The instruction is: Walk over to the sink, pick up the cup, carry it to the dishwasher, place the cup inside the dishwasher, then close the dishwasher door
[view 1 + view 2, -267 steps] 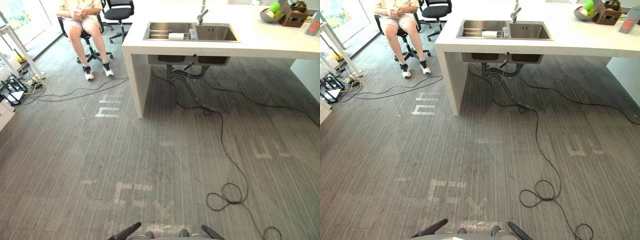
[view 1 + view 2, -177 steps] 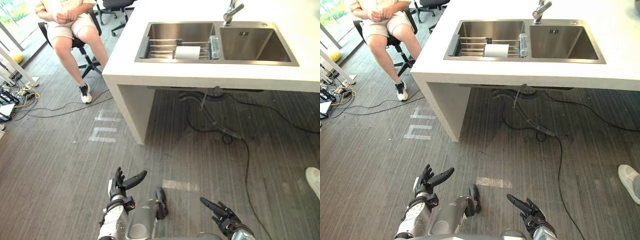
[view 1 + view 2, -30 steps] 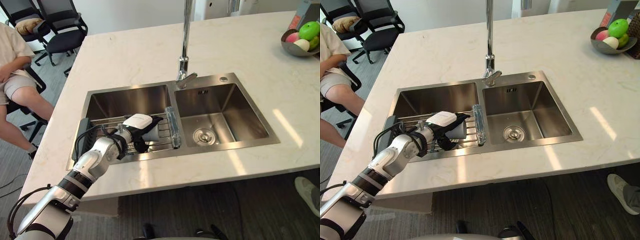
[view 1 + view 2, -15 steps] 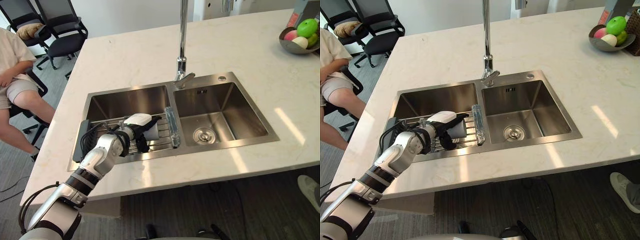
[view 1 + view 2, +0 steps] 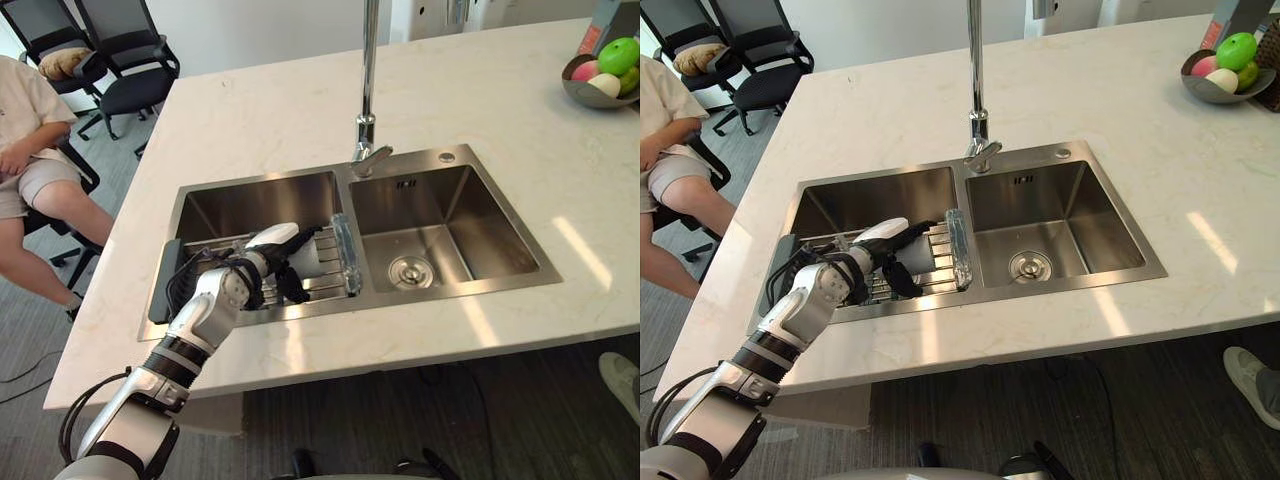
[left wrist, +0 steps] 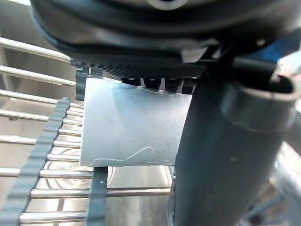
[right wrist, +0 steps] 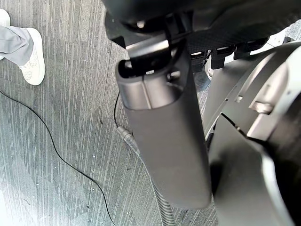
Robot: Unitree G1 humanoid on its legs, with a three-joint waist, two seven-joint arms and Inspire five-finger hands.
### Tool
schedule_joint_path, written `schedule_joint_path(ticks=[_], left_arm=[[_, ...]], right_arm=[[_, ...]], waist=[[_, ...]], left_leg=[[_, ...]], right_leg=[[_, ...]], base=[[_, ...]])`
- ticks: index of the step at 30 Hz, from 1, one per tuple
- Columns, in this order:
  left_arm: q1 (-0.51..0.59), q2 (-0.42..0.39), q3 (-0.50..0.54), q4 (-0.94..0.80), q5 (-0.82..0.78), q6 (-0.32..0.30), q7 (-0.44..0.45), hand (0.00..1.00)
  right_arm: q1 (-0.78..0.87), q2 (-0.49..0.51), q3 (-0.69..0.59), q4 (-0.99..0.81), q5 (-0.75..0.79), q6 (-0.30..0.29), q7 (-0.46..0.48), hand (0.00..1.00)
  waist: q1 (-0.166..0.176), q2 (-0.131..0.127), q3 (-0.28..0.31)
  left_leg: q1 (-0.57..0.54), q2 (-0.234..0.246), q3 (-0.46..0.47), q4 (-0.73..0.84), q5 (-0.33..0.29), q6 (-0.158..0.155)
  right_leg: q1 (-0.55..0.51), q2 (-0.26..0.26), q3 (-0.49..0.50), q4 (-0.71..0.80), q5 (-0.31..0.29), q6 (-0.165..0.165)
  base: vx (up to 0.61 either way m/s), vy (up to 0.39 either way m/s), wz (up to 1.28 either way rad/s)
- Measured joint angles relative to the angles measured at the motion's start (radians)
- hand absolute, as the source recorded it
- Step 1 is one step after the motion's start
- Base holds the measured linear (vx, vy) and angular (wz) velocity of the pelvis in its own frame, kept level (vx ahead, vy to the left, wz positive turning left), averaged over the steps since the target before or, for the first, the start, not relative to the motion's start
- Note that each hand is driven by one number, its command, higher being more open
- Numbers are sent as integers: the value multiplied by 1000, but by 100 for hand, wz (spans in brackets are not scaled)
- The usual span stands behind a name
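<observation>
A pale grey cup (image 5: 308, 260) lies on its side on the wire rack (image 5: 215, 262) over the left basin of the steel sink (image 5: 250, 200). My left hand (image 5: 262, 268) reaches in from the lower left. Its fingers are spread open along the cup's far side and the dark thumb stands on the cup's near side. In the left wrist view the cup (image 6: 134, 125) sits between the fingers (image 6: 157, 84) and the dark thumb (image 6: 221, 155), still resting on the rack bars. My right hand (image 7: 164, 141) hangs low over the floor with its thumb straight and holds nothing.
A tall faucet (image 5: 367, 90) stands behind the divider, on the sink's back rim. A clear bar (image 5: 345, 255) ends the rack. A fruit bowl (image 5: 600, 85) sits far right. A person (image 5: 35, 150) sits at left by office chairs (image 5: 125, 45). Another person's shoe (image 7: 33, 56) is nearby.
My left hand has risen and turned to reach the cup, and its fingers are still spread open. The cup stays on the rack.
</observation>
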Motion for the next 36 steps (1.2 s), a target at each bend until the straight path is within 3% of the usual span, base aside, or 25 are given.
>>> schedule_joint_path(ticks=[4,12,16,19,22,23,29,36], left_arm=[[-4,-8,29,12,-37,41,1,100],[-7,-32,65,62,-30,44,32,100],[4,-68,72,65,83,41,49,100],[18,-80,72,65,162,17,67,100],[42,-80,72,66,249,-48,99,100],[53,-78,72,67,278,-77,121,0],[116,-32,56,44,321,-216,249,0],[125,9,14,46,362,-279,361,0]], right_arm=[[0,1,1,0,0,-1,0,100],[-1,7,9,0,1,-5,0,100],[1,7,10,-2,1,-5,0,100],[2,7,15,-5,3,-5,0,100],[6,5,27,-11,4,-5,0,100],[6,4,29,-12,4,-5,-1,100],[5,3,44,-19,4,-8,0,100],[3,-10,80,-19,15,-13,-1,100]], waist=[[0,-2,1],[3,-19,14],[6,-19,14],[6,-19,14],[10,-22,16],[15,-25,18],[28,-38,25],[31,-36,24]], left_leg=[[0,0,-4,0,0,0],[9,-2,-5,-4,0,0],[9,-1,-5,-4,0,0],[9,0,-5,-4,0,0],[9,0,-5,-4,0,0],[9,0,-5,-4,0,0],[7,-2,-10,0,-4,1],[3,-3,-16,0,-6,-1]], right_leg=[[3,0,-6,-1,0,0],[13,-2,-8,1,-2,1],[13,-1,-8,1,-2,1],[13,0,-8,1,-2,1],[13,0,-8,0,-3,1],[13,0,-8,0,-3,0],[13,-2,-14,1,-9,2],[13,-2,-21,1,-13,2]], base=[[0,0,3],[-21,-1,0],[0,0,0],[0,0,0],[0,0,0],[0,0,0],[0,0,2],[0,0,2]])
